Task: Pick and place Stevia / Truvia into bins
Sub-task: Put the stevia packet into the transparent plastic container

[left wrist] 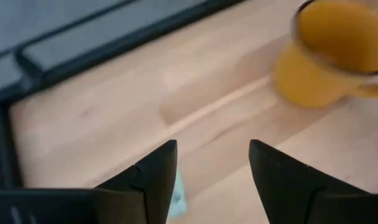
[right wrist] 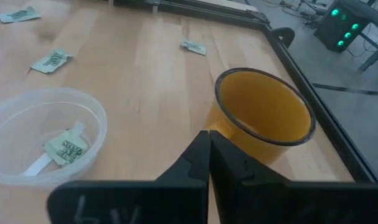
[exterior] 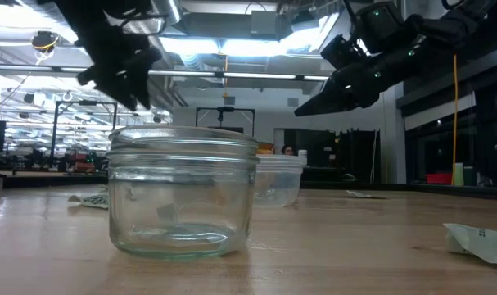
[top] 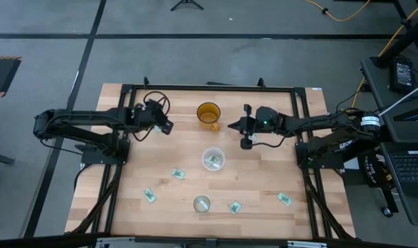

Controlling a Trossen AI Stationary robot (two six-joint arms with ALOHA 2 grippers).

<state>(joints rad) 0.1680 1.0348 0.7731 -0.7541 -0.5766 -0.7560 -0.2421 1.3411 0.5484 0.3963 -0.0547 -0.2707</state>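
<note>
Wooden table (top: 264, 186) strewn with sachets (top: 178, 174), left gripper (top: 166, 127) spread apart, right gripper (top: 231, 125) pinched closed, empty, beside orange cup (top: 209, 113)

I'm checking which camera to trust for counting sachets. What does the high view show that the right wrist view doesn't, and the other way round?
Only the high view shows the left gripper, open, the small glass jar and the sachets beside it, such as one. Only the right wrist view shows the print on the sachet lying in the clear bowl. Both show that bowl, the orange cup and the shut right gripper.
</note>
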